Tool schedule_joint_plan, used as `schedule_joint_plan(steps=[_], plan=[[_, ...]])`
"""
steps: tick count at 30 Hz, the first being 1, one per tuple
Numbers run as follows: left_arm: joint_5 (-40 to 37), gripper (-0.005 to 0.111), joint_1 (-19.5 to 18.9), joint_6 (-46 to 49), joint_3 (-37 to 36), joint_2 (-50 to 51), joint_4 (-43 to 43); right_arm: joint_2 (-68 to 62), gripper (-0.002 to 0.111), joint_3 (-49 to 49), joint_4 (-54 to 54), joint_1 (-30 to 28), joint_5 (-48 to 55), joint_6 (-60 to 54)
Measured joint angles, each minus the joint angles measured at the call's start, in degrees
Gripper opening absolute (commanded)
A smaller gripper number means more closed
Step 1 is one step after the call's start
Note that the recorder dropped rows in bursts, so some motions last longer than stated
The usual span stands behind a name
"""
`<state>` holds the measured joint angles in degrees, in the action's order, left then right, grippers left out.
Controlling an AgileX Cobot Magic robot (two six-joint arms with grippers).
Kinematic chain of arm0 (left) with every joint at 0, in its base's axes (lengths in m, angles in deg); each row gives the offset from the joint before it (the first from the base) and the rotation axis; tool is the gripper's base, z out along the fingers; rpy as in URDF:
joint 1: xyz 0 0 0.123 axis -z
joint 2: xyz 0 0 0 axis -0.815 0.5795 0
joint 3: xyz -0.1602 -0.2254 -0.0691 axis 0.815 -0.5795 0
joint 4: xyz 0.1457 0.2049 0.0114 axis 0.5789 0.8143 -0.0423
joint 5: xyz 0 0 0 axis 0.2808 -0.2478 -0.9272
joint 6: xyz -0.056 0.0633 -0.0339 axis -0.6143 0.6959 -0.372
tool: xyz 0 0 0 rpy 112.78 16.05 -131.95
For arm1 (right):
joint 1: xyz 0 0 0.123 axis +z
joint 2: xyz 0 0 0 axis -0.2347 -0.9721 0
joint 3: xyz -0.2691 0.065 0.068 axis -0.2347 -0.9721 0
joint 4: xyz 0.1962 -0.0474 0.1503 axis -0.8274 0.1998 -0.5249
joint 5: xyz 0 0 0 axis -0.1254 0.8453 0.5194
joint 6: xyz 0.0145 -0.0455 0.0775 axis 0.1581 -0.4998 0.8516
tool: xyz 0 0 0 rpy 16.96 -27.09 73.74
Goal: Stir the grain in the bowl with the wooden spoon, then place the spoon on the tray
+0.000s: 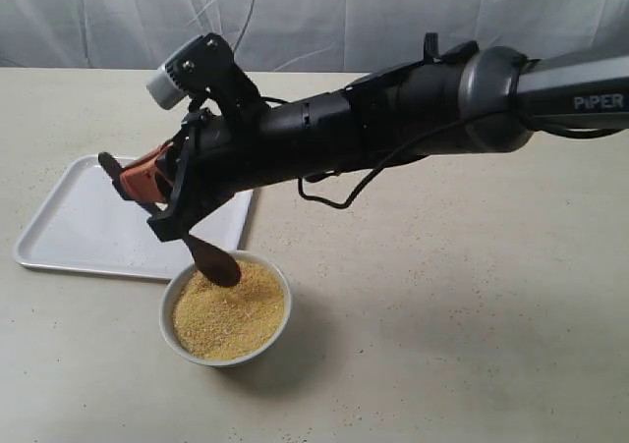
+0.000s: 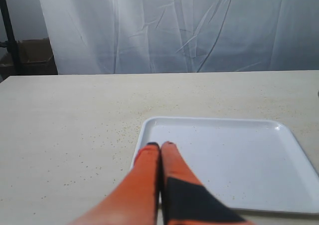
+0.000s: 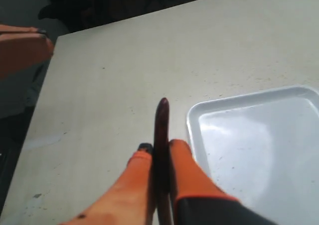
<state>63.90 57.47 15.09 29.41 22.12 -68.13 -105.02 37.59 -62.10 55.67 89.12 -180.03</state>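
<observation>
Dark wood showed between the fingers of the right gripper (image 3: 162,146), which was clamped on the spoon (image 1: 216,260) partway along its handle. The spoon was tilted, with its head held above the grain (image 1: 234,317) at the side of the bowl (image 1: 182,348) nearest the tray (image 1: 84,229). The bowl stood on the table (image 1: 452,325) just beside the tray. The left gripper (image 2: 160,146) was closed with nothing between its fingers, up in the air.
</observation>
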Motion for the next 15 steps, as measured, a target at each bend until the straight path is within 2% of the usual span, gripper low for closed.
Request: schedule_joint_plan(steps=[7,15], plan=[[0.0,0.0,0.0,0.0,0.0,0.0,0.0,-1.4,-0.001,0.0,0.0,0.0,-6.4,0.0],[0.0,0.0,0.0,0.0,0.0,0.0,0.0,-5.7,-0.001,0.0,0.0,-0.1,3.6,1.8]])
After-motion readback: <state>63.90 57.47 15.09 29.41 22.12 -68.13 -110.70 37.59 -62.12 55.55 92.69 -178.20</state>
